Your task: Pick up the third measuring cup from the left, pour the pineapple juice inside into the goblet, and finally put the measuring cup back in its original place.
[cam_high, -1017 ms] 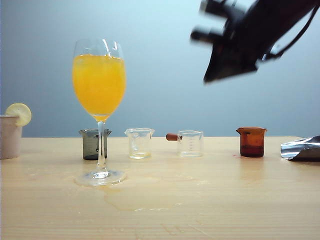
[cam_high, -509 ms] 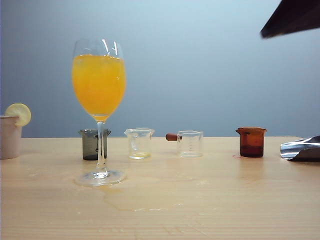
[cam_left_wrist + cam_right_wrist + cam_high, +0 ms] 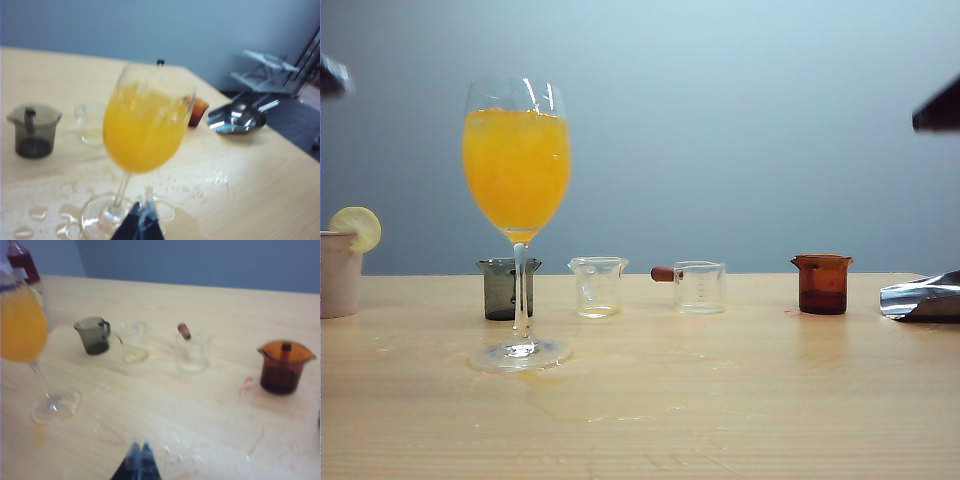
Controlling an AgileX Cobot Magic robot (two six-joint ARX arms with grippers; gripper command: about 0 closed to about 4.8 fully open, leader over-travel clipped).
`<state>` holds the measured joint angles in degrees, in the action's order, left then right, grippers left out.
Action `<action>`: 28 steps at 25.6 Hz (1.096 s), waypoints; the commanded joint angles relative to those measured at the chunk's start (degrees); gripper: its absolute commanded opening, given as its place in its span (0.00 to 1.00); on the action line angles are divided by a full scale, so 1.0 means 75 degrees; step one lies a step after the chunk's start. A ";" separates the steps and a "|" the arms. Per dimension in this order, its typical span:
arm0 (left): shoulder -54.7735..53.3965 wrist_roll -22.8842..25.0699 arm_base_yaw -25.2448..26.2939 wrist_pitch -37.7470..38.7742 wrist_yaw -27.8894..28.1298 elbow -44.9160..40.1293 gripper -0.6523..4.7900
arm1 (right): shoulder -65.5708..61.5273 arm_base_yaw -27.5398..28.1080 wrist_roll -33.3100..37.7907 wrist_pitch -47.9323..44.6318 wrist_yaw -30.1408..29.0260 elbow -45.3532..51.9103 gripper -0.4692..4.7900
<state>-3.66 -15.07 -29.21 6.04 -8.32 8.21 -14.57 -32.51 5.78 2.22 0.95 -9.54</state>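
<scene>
The right arm has swung up and away to the exterior view's top right edge. The right end effector (image 3: 139, 456) is closed and empty, as the left end effector (image 3: 141, 222) looks. The third measuring cup (image 3: 700, 288) stands on the surface (image 3: 740, 400), seemingly drained; the goblet (image 3: 518, 220) is full, so the task looks finished.

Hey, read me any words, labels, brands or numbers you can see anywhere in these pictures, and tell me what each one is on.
No text can be read.
Third measuring cup: faint printed graduation marks run down its side, too small to read any numbers.
Red bottle at the table's far corner in the right wrist view: a pale patch that may be a label, too blurred to read.
Goblet, the other cups and the table: no writing visible.
</scene>
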 commanded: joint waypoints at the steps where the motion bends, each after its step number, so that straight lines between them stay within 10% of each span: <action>1: 0.0003 0.0006 0.0000 -0.0373 0.0026 -0.0554 0.11 | 0.0294 -0.0003 0.0286 -0.0076 0.0052 0.0385 0.09; 28: 0.0090 -0.0108 0.0294 -0.0172 0.0073 -0.1037 0.11 | 0.0353 0.0003 0.0428 0.0262 0.0067 0.1265 0.09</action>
<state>-3.01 -15.79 -27.97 5.10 -7.88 0.23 -11.99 -32.49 9.04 4.60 1.43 -0.40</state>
